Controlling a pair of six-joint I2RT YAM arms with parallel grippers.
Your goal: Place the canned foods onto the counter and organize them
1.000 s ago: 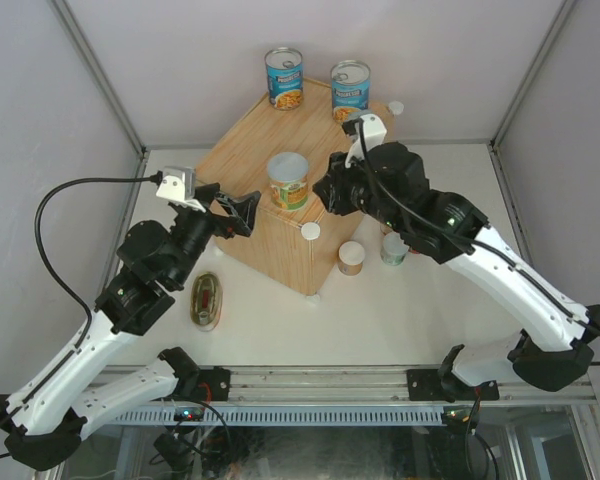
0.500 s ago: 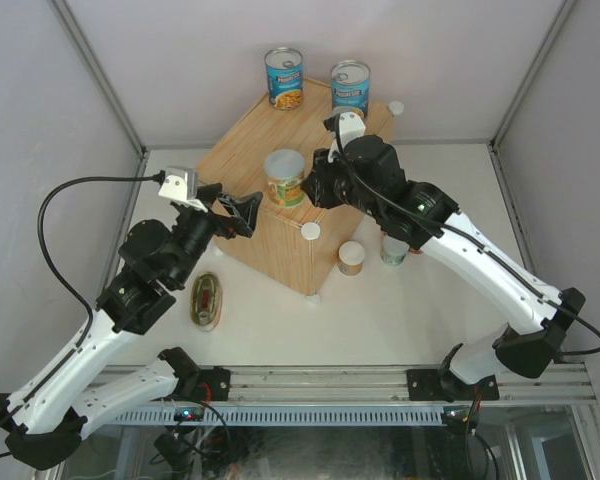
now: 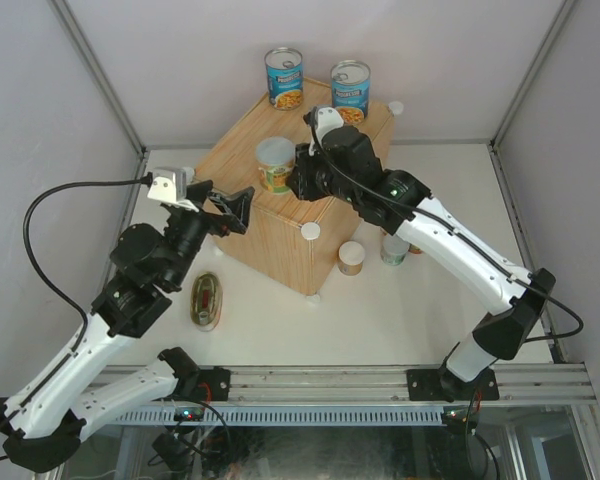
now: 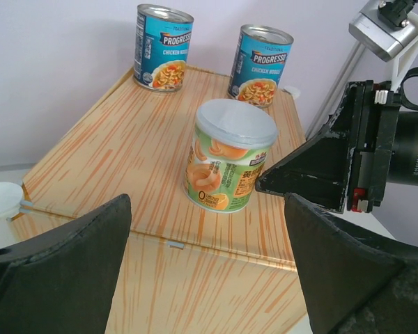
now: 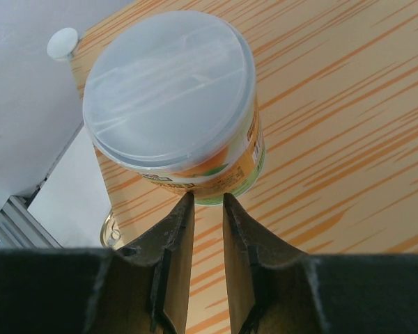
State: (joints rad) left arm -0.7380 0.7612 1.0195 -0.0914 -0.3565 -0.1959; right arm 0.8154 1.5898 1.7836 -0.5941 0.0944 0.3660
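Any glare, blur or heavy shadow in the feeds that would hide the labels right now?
Top external: even light, soft shadows, sharp. Left wrist: the green-labelled can reads sharp; the camera's own fingers are dark, with little detail. Right wrist: mild sheen on that can's lid, no washout.

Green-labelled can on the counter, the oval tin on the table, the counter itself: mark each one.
green-labelled can (image 4: 226, 170), left wrist view, on its label.
oval tin (image 3: 207, 299), top external view, on its top face.
counter (image 4: 118, 160), left wrist view, on its bare top surface.
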